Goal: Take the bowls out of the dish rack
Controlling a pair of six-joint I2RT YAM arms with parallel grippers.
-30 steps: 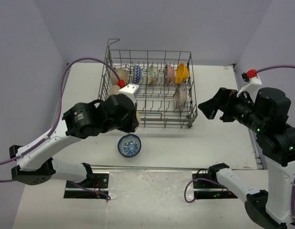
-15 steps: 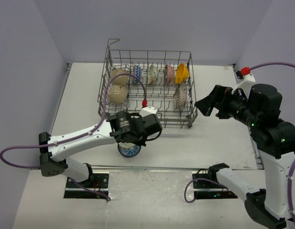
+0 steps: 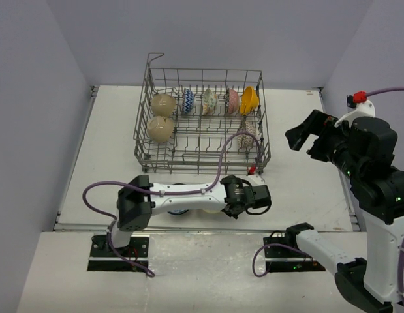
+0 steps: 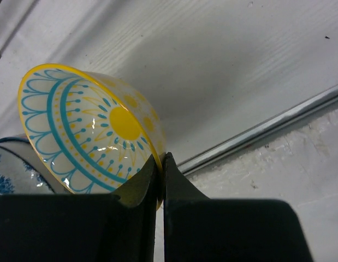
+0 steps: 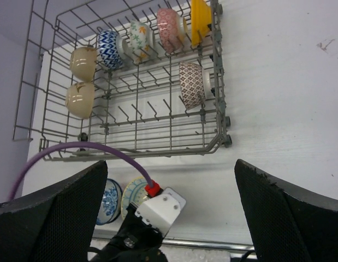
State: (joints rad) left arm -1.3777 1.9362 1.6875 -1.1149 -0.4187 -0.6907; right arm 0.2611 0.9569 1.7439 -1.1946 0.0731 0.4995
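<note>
left gripper (image 4: 160, 159) is clamped tight on the rim of a yellow-and-teal bowl (image 4: 95, 128). bowl is tipped on edge, inside facing the wrist cam. in the top view it's low over the table (image 3: 299, 186), lower middle of frame, in front of the dish rack (image 3: 202, 166). blue-patterned bowl (image 4: 9, 166) sits upright on the table just beside it, on its left. can't tell if the two touch.

right gripper (image 3: 307, 135) is up at the right edge of the top view, jaws wide apart, nothing in them, well apart from the rack.

rack is upper middle of frame with seven bowls on edge:
- left end: back beige bowl (image 3: 163, 104), front beige bowl (image 3: 160, 129)
- back row going right: blue-white bowl (image 3: 188, 101), green-flowered bowl (image 3: 209, 101), pinkish bowl (image 3: 232, 100), orange-yellow bowl (image 3: 249, 100)
- right side, in front of the back row: red-patterned bowl (image 3: 246, 132)
</note>
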